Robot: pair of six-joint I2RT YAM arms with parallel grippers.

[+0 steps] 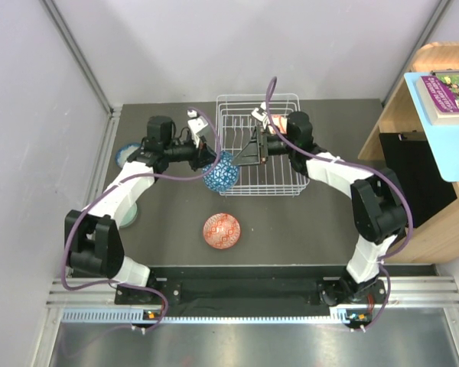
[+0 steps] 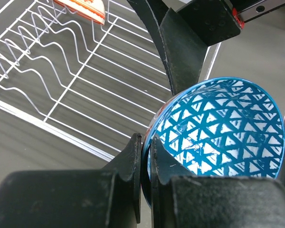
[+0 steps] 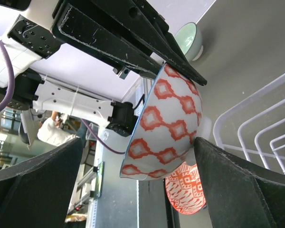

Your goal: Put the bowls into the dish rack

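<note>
At the left edge of the dish rack (image 1: 257,97), a blue-and-white bowl (image 2: 223,128) is held up off the table (image 1: 306,229), pinched by its rim in the left gripper (image 2: 145,147). Those jaws are closed thin on the wall, one finger inside and one outside. Gripping the rim leaves the body and foot of the bowl free. That seems to be the point, since the right gripper (image 3: 138,156) stands on the other side with its jaws spread wide, one finger to each side of the bowl's red-diamond outside, holding nothing. It looks like a hand-over, so that the arm nearer the rack can set the bowl among the prongs.

The bowl is tipped on its side. Its mouth opens toward the left arm and partly upward (the top view shows the blue lattice inside), and its foot turns toward the right gripper and the rack. Being round, it has no long side; its foot-to-mouth line runs roughly across the table, tilted.

An orange bowl (image 2: 83,8) already lies in the rack, a second orange bowl (image 1: 221,231) sits mouth-up on the table, and a pale green bowl (image 3: 191,40) rests on the table well apart from the rack
</note>
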